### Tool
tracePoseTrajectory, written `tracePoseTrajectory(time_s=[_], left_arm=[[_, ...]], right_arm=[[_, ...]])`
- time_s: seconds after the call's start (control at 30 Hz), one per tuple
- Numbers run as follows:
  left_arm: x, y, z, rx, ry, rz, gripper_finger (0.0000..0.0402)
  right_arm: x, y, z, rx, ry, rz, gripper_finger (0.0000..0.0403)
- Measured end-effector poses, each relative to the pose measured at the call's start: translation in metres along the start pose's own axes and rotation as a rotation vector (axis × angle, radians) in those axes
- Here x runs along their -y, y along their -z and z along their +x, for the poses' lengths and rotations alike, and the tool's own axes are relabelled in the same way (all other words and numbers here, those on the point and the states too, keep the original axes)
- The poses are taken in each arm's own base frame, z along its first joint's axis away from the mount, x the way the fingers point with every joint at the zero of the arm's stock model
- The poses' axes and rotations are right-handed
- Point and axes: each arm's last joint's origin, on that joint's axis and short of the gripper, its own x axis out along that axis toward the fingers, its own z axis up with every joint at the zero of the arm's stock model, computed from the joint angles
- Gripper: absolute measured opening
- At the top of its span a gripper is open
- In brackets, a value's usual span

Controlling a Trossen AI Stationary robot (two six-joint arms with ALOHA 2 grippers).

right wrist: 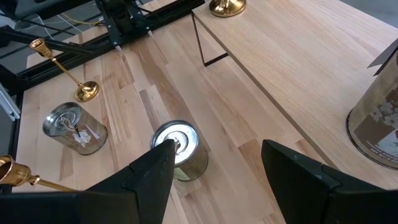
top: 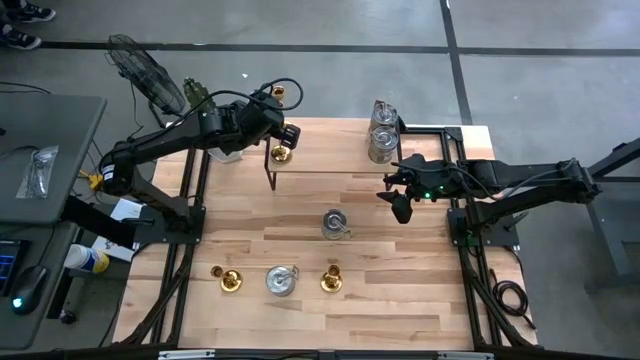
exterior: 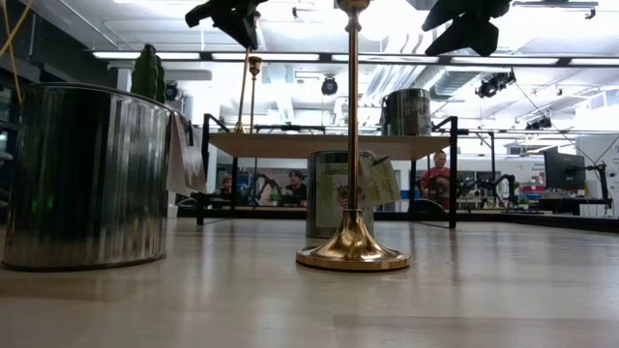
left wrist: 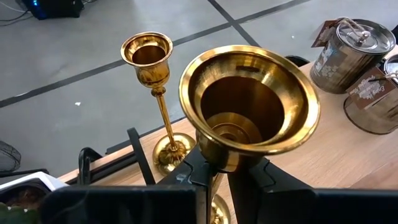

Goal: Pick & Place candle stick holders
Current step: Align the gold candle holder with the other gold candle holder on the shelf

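A raised wooden shelf (top: 340, 150) runs along the table's far side. My left gripper (top: 288, 133) is over its left end, shut on a gold candlestick (left wrist: 249, 102). A second gold candlestick (left wrist: 149, 56) stands on its round base on the shelf just beyond. Two silver holders (top: 382, 128) sit at the shelf's right end. Lower down on the table stand two gold candlesticks (top: 230, 280) (top: 331, 280) and two silver holders (top: 335, 224) (top: 281, 280). My right gripper (right wrist: 217, 177) hovers open above the table, right of the middle silver holder (right wrist: 177, 149). My left gripper pinches the gold candlestick's slim stem right under its cup (left wrist: 214, 165) between the two fingers. The fingers slant downward and lie across the stem. The candlestick stands nearly upright, base (top: 281, 155) over the shelf; whether the base rests on it I cannot tell.
A white pot with a green cactus (top: 195, 95) stands by the shelf's far left corner. Black frame rails (top: 190, 210) (top: 465, 230) flank the table. A silver holder stands between the shelf and the near row of holders. People sit in the room behind (exterior: 440, 174).
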Motion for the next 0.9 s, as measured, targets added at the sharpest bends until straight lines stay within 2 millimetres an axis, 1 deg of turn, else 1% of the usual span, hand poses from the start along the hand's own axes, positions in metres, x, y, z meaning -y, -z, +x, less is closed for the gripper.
tracePoseTrajectory(time_s=[0.1, 0.37, 0.53, 0.67, 0.9], left_arm=[[-0.0002, 0.0002, 0.0, -0.002, -0.001, 0.001, 0.003], [-0.0005, 0.0006, 0.0001, -0.004, -0.006, 0.029, 0.0059], [-0.0006, 0.0008, 0.0001, -0.006, -0.007, 0.036, 0.0062], [-0.0005, 0.0009, 0.0001, -0.007, -0.006, 0.08, 0.0063], [-0.0005, 0.0009, 0.0001, -0.007, -0.006, 0.083, 0.0069]], right_arm=[[0.0, 0.0001, 0.0001, 0.0, 0.0, 0.0, 0.0233], [0.0, 0.0001, 0.0001, -0.001, -0.001, 0.0, 0.0233], [0.0, 0.0001, 0.0001, -0.001, -0.002, 0.0, 0.0233], [0.0, 0.0002, 0.0001, -0.002, -0.002, 0.0, 0.0233], [0.0, 0.0001, 0.0001, -0.001, -0.001, 0.0, 0.0233]])
